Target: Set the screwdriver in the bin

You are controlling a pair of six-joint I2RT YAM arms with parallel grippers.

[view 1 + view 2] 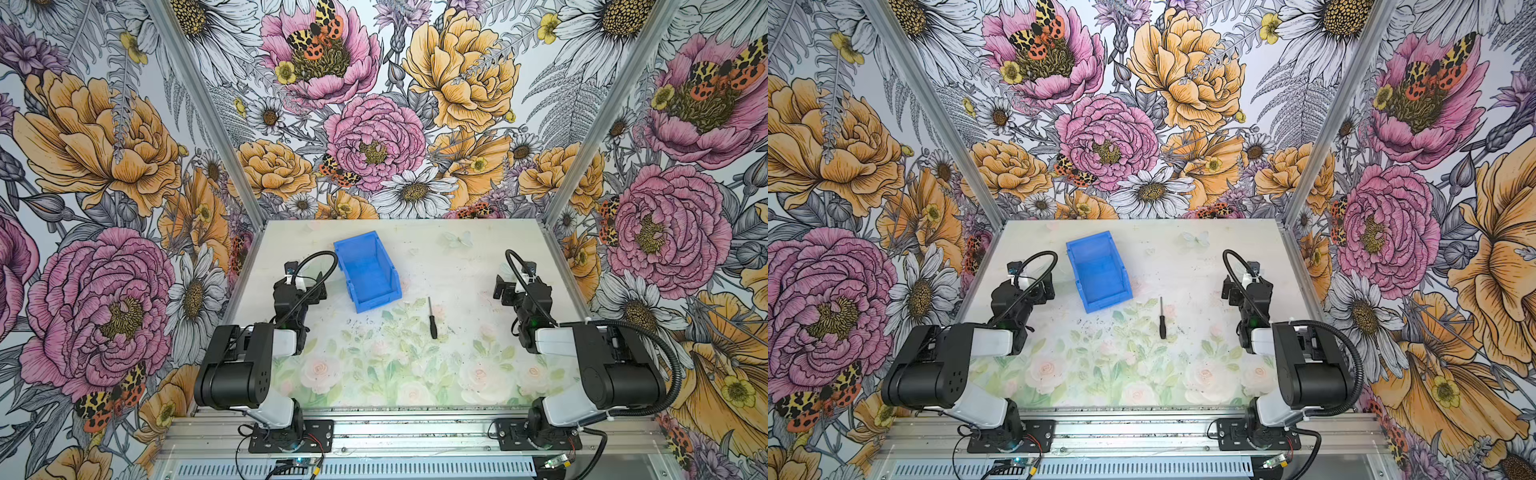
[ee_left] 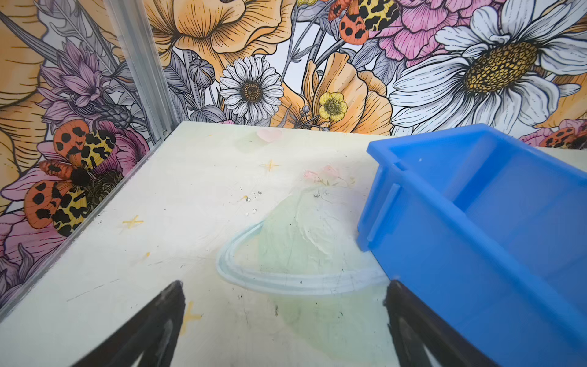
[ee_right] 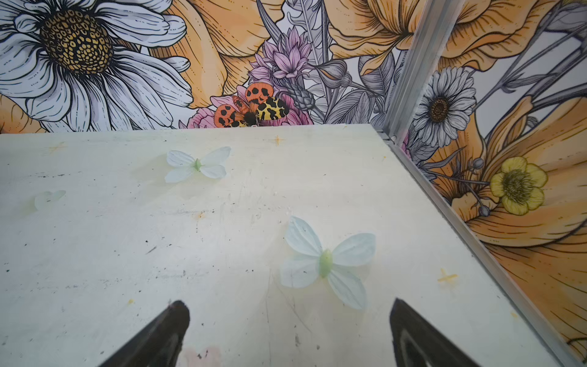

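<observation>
Both hanging released, empty — left gripper [image 2: 285, 284], right gripper [image 3: 289, 303] — I'm beginning pickup, needing the right swung inward onto the screwdriver [image 1: 432, 318].

Black-and-white arms [image 1: 232, 374], ribbed black cables [image 1: 636, 325], tapered black pincers [image 2: 285, 286].

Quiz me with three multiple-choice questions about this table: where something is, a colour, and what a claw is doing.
1. Where is the screwdriver?
A) on the table, apart from the bin
B) inside the bin
C) under the bin

2. What colour is the bin?
A) red
B) green
C) blue

3. How is the right gripper?
A) shut on the screwdriver
B) open and empty
C) shut on the bin

Answers:
1 A: both top views show it lying on the tabletop, clear of the bin.
2 C: its walls are bright blue.
3 B: the right wrist view shows its fingers spread with only table between them.
</observation>
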